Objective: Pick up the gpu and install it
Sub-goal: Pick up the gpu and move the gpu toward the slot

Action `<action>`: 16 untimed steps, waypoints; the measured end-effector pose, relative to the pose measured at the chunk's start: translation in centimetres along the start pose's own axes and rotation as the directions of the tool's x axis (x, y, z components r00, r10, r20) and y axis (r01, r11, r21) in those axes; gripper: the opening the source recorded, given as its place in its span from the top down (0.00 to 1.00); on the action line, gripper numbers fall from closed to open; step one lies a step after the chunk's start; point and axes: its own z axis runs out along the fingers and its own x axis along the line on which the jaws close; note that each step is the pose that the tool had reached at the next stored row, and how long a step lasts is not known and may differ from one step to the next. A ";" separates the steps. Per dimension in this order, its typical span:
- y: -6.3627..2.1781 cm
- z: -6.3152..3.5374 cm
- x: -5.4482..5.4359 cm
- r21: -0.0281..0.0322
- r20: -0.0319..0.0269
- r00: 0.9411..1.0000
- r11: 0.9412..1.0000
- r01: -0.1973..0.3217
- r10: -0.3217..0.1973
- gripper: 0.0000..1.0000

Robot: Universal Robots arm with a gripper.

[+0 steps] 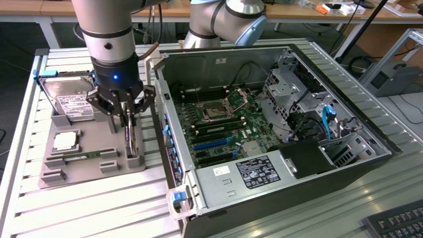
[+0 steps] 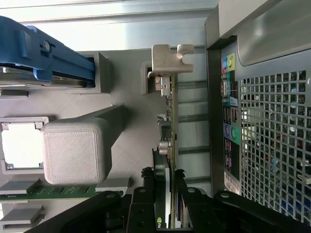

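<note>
Black fingers of my claw (image 2: 164,174) pinch the thin dark gpu card (image 2: 171,131), upright on its edge.
Its other end is hidden between my fingers; the bent metal bracket (image 2: 165,60) sits in the matte grey printed holder (image 1: 86,167), just beside the perforated grey computer case (image 2: 272,136).

This is a robotics lab or workshop. In the exterior view a robot arm (image 1: 109,44) reaches down at upper left over a slatted aluminium table (image 1: 99,208). On the table are an open PC case (image 1: 297,198) at centre and a grey parts tray (image 1: 99,138) at left. Desks (image 1: 297,12) line the top edge, and a keyboard (image 1: 396,225) lies at lower right.
</note>
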 end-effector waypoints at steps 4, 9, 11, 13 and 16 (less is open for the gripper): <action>-0.01 -0.16 0.0 0.000 0.000 1.000 1.000 0.000 0.000 0.73; -0.03 -0.45 0.0 0.000 0.000 1.000 1.000 0.000 0.000 0.73; -0.05 -0.66 0.0 0.000 0.000 1.000 1.000 0.000 0.000 0.73; -0.06 -0.76 0.0 0.000 0.000 1.000 1.000 0.000 0.000 0.73; -0.07 -0.95 0.0 0.000 0.000 1.000 1.000 0.000 0.000 0.73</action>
